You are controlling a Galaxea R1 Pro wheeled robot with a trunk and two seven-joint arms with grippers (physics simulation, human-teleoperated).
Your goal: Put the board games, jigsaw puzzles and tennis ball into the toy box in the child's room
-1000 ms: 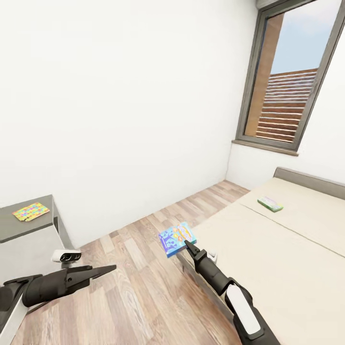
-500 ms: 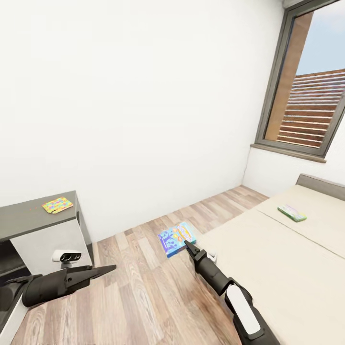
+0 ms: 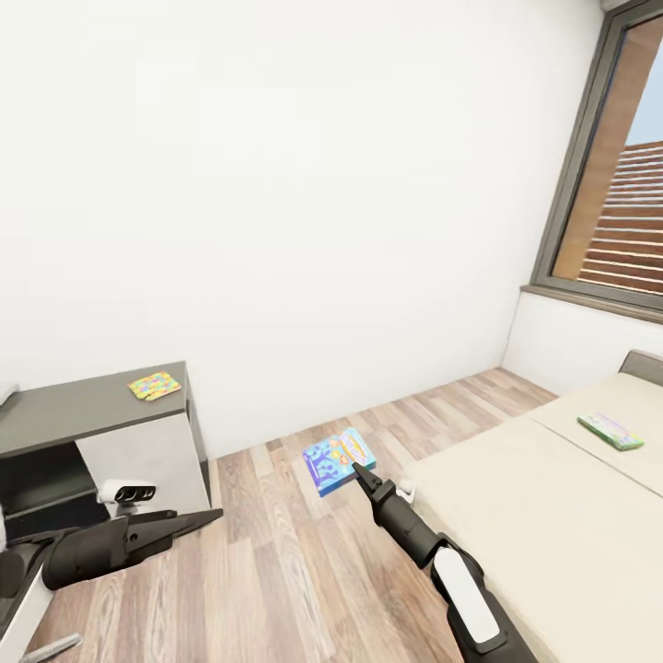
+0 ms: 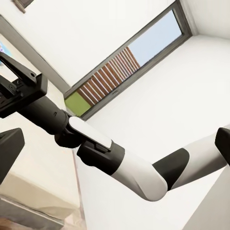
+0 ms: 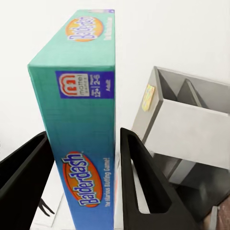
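what changed: the whole head view has swung since a second ago. The window has slid toward the edge and the dark cabinet end of the table has come further in. That's the camera turning, not the things moving. My read: the robot's turning from the bed toward the table to drop off a game.

right gripper: clamped on a board game, the blue and teal one. In the right wrist view the box stands on edge between both fingers, cover reads "Balderdash". Held out over the wood floor, looks the same as it did a second ago.

left gripper: carrying nothing, held low over the floor. The fingers look drawn together to a point in the head view, but can't honestly tell.

board games, counted: two in sight, the held one plus a green-edged one lying flat on the bed.

jigsaw puzzles, counted: one, flat on the cabinet top near the wall.

what's left: nothing's boxed from what I see.
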